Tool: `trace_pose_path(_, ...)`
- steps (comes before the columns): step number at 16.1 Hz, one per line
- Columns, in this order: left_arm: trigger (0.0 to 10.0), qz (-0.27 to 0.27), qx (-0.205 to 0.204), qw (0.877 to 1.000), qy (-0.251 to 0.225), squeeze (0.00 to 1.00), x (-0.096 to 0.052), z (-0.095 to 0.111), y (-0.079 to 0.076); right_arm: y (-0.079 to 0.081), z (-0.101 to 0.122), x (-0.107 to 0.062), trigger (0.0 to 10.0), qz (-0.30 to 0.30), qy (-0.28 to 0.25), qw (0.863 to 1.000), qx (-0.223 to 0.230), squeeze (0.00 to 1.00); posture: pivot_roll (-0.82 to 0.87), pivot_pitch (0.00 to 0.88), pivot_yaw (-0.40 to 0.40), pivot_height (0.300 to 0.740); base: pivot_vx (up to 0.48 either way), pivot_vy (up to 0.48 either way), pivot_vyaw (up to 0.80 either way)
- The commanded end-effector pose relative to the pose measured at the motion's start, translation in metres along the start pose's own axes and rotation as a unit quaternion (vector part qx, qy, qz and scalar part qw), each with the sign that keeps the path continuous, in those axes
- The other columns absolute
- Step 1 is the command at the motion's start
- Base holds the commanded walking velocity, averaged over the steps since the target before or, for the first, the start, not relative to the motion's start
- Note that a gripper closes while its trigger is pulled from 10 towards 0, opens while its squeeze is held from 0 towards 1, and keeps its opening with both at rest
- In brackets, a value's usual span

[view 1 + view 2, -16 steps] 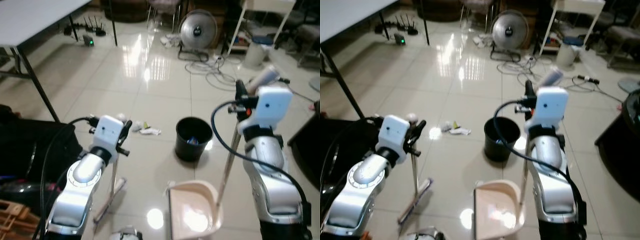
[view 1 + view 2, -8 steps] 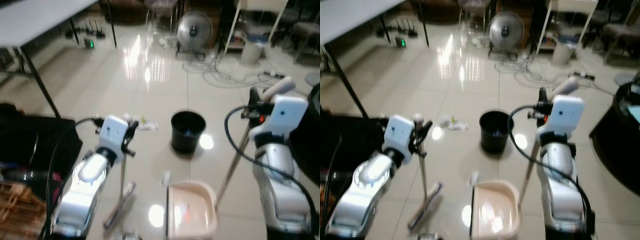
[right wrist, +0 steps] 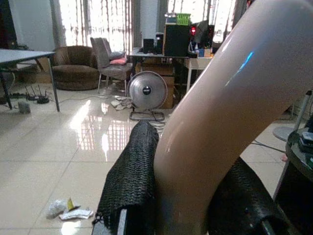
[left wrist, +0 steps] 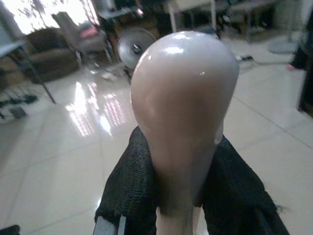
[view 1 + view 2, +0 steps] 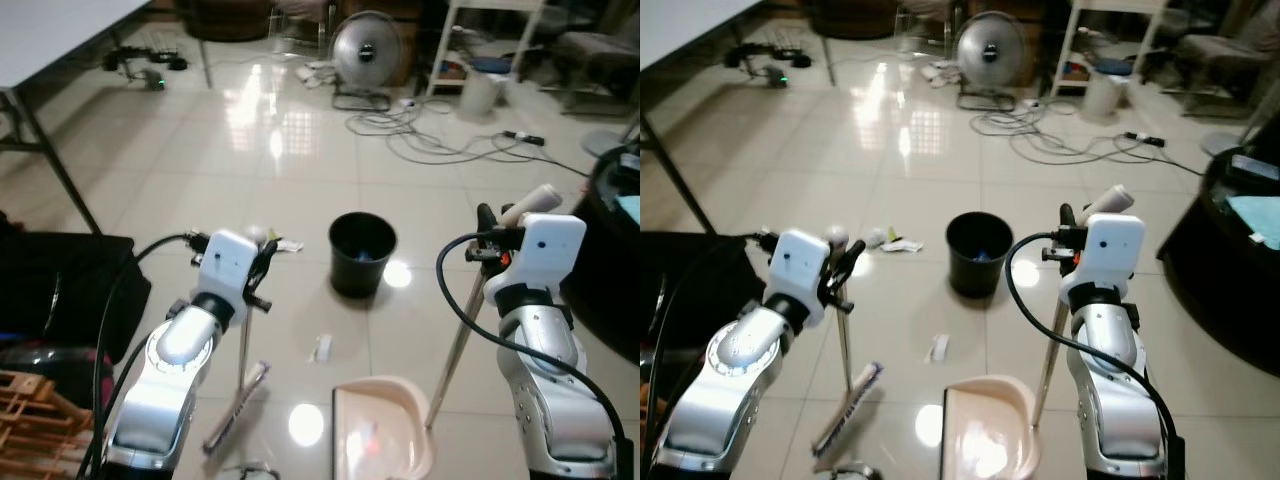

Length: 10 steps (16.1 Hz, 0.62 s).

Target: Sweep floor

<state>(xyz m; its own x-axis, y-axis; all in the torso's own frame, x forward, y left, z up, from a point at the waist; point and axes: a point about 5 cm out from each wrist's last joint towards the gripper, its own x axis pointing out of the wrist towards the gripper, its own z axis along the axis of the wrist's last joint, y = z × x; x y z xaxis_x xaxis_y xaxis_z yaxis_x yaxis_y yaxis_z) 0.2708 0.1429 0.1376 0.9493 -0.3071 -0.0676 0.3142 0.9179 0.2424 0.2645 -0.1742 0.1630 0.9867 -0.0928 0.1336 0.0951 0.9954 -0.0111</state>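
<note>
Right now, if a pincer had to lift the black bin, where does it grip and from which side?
Grip the rim of the black bin, coming straight down from above. It stands upright with its mouth open, so one finger can likely go inside the wall and one outside. The round wall looks too wide to span. Both pincers are full: left pincer on the broom, right pincer on the dustpan handle.

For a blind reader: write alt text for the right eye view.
The left gripper holds a broom upright and the right gripper holds a dustpan by its long handle on a shiny tiled floor. A black bin stands ahead, with scraps to its left and one scrap nearer.
</note>
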Motion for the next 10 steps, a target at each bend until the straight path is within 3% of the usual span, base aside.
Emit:
trace_pose_path(1, 10.0, 0.008, 0.010, 1.000, -0.028, 0.00, 0.002, 0.011, 0.001, -0.003, 0.006, 0.002, 10.0, -0.004, -0.011, 1.000, 0.010, 0.00, 0.09, 0.094, -0.021, 0.740, 0.326, 0.000, -0.80)
trace_pose_path(3, 10.0, 0.014, 0.009, 0.999, -0.032, 0.00, 0.004, 0.012, 0.003, -0.004, 0.008, 0.004, 10.0, -0.007, -0.018, 1.000, 0.004, 0.00, 0.09, 0.092, -0.026, 0.740, 0.326, 0.000, -0.61)
trace_pose_path(10, 10.0, 0.027, 0.012, 0.999, -0.035, 0.00, 0.006, 0.012, 0.004, -0.014, 0.012, 0.011, 10.0, -0.030, -0.046, 0.998, -0.044, 0.00, 0.09, 0.089, -0.028, 0.740, 0.329, 0.000, 0.00)
